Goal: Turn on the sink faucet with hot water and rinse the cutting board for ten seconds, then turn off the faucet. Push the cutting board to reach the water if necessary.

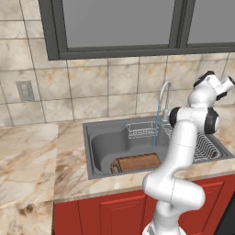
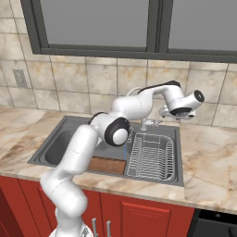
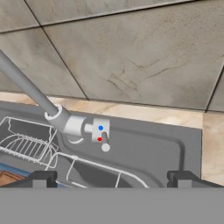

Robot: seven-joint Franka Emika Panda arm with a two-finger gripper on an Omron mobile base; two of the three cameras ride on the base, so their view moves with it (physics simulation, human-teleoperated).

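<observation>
The reddish-brown wooden cutting board (image 1: pixel 136 162) lay near the front of the dark grey metal sink (image 1: pixel 94 137), long axis across the basin, rounded end leftward. A thin pale blue stream of water (image 1: pixel 155 133) fell at its right end from the slim silvery gooseneck faucet (image 1: pixel 164 94). Beyond, the gripper (image 3: pixel 112 179) hovered with fingers apart, short of the faucet's lever (image 3: pixel 103 141), whose red and blue dots only the hand view showed.

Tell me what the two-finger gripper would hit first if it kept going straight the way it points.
Most likely the dark grey sink's flat rim, right of the silvery faucet's handle with red and blue dots. The gripper stands open; depth is unclear.
</observation>
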